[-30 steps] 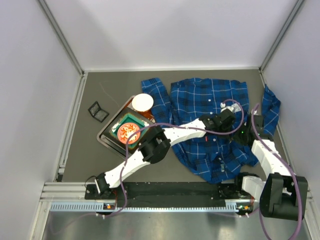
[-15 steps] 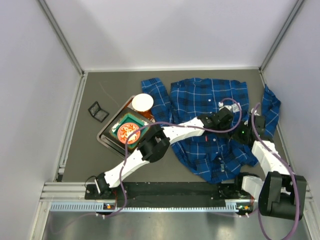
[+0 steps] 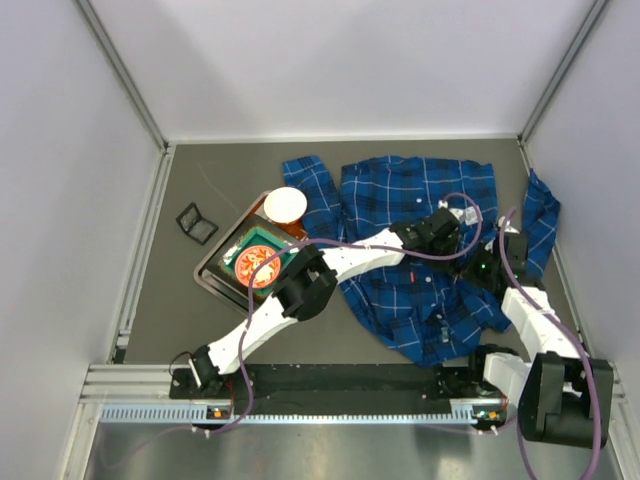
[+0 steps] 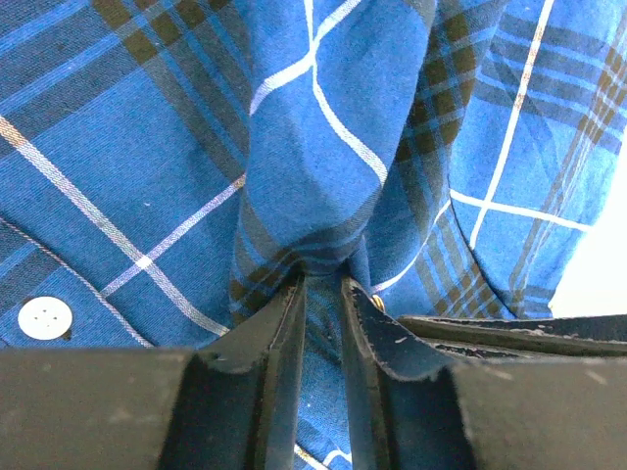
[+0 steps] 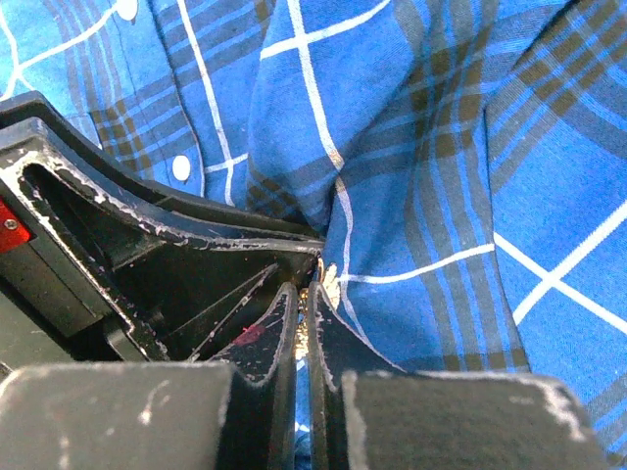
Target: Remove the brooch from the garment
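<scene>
The brooch (image 5: 328, 276) sat at the tips of the right gripper (image 5: 304, 292), which was clamped on it, mid-shirt (image 3: 420, 190) near the right edge of the counter (image 3: 230, 170). The left gripper (image 4: 323, 292) pinched a fold of cloth just beside it. Over the last second the left wrist had crept toward the far edge. A tray (image 3: 213, 272) lay to the left, and I had bare counter at the far-left corner.

Left gripper (image 4: 323, 286) and right gripper (image 5: 304, 294) meet, fingers pinched nearly closed.
</scene>
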`<state>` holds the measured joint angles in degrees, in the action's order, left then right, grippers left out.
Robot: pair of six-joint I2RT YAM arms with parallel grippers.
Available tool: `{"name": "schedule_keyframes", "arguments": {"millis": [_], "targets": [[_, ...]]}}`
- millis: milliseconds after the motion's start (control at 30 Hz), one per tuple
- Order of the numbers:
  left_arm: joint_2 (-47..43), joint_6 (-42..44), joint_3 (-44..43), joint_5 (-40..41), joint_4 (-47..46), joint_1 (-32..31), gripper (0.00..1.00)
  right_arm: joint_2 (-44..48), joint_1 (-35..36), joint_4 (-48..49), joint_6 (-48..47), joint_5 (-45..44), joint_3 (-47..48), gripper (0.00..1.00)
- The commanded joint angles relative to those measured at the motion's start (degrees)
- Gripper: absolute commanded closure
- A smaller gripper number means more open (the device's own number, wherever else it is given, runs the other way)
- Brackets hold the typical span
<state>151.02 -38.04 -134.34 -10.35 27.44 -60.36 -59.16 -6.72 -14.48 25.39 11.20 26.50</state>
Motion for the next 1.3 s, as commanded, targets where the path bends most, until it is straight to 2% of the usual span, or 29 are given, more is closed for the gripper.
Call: {"name": "schedule_keyframes", "arguments": {"millis": [0, 100, 233, 300, 367, 467, 567, 833, 1100, 1267], "targets": [[-4.8, 2.9, 2.9, -3.4, -4.0, -2.7, 0.7, 4.5, 2.2, 0.7, 4.1, 0.7, -0.4, 1.0], [-9.6, 2.8, 8.6, -3.2, -7.0, -1.2, 0.63, 6.8, 1.4, 0.1, 4.1, -1.4, -2.2, 1.0], [-14.8, 0.2, 17.6, -8.4, -13.5, 1.6, 0.52, 9.1, -3.6, -0.1, 4.2, 2.2, -4.4, 1.0], [-16.5, -0.7, 19.5, -14.1, -17.5, 2.8, 0.47, 9.3, -4.5, 0.0, 3.6, 4.1, -4.5, 1.0], [-15.9, -2.9, 19.1, -19.8, -18.1, 3.4, 0.47, 9.0, -5.3, 0.0, 2.7, 5.7, -4.4, 1.0], [-15.1, -6.6, 19.1, -26.9, -20.6, 3.5, 0.53, 9.6, -5.7, -0.1, 2.0, 6.0, -4.0, 1.0], [-15.6, -10.1, 22.1, -29.6, -26.0, 3.5, 0.69, 10.4, -5.7, -0.2, 2.3, 5.4, -4.3, 1.0], [-16.3, -1.4, 21.5, -21.9, -18.7, 3.3, 0.9, 10.7, -5.8, -1.0, 2.2, 4.3, -4.0, 1.0], [-13.7, 0.7, 17.2, -20.1, -14.0, 3.5, 0.91, 10.4, -6.0, -1.1, 2.1, 4.5, -3.8, 1.0], [-10.6, 0.6, 13.0, -19.6, -11.3, 3.6, 0.88, 10.4, -6.0, -1.1, 1.9, 4.8, -3.8, 1.0]]}}
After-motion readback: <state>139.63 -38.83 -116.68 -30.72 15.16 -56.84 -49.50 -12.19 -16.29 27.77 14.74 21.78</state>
